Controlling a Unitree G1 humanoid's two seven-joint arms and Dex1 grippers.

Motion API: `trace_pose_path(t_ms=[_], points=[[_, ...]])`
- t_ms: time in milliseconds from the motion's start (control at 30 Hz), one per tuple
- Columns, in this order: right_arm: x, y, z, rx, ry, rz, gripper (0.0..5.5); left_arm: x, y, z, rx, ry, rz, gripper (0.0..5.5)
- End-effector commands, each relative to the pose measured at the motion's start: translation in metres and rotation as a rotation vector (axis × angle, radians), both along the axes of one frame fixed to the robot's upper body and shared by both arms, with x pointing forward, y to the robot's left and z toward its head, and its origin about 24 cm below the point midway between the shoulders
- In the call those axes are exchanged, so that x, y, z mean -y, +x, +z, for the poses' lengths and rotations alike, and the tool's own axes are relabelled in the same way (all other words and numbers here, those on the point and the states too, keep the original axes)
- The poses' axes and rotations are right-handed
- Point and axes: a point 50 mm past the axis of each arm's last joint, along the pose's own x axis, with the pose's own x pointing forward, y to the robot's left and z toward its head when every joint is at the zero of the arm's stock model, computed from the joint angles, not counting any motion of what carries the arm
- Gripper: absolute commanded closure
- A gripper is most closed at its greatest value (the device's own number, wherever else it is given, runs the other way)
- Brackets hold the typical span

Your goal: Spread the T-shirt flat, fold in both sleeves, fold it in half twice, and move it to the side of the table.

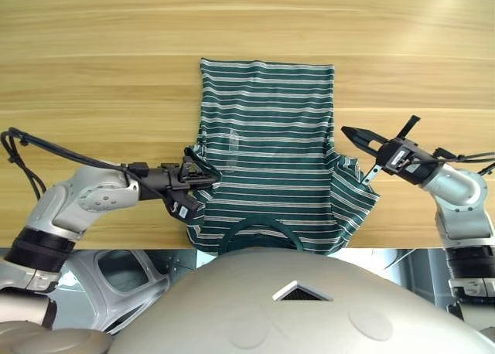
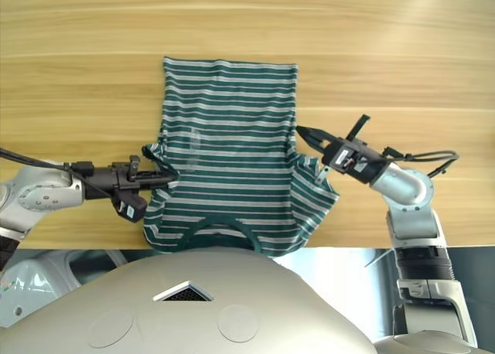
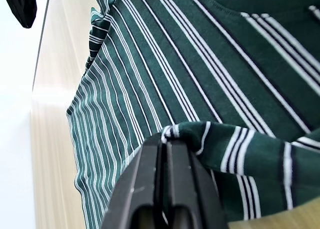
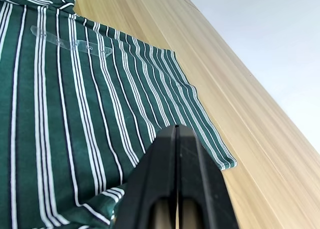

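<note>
Left eye view: T-shirt (image 1: 267,137) on wooden table (image 1: 93,60).

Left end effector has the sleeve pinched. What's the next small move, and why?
Probably draw the left end effector inward over the green white-striped T-shirt, laying its pinched sleeve onto the body. The shirt lies flat on the wooden table, and that sleeve is bunched at the edge, not yet folded in.

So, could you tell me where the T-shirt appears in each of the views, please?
Left eye: T-shirt at centre, collar at the near edge.
Right eye: the same, slightly left of centre.
Left wrist: stripes beyond the left gripper, which pinches a fold.
Right wrist: stripes beyond the shut right gripper.
Shared landmark: the wooden table.
</note>
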Motion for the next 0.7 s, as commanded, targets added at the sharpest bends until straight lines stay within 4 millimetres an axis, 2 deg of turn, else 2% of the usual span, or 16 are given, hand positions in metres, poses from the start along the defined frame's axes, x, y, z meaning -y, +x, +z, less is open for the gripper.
trace_pose_path(t_ms=[33,300,500,700], points=[[-0.002,0.002,0.001,0.007,-0.009,0.011,5.50,0.008,0.001,0.007,0.003,-0.011,-0.032,5.43],[-0.004,0.003,0.002,0.011,-0.007,0.018,5.50,0.012,0.003,0.003,-0.042,0.045,-0.037,5.43],[-0.006,0.003,0.003,0.014,-0.005,0.024,5.50,0.010,0.010,-0.010,-0.071,0.135,-0.001,5.43],[-0.008,0.003,0.003,0.015,0.001,0.024,5.50,0.017,0.011,-0.008,-0.106,0.121,0.023,4.42]])
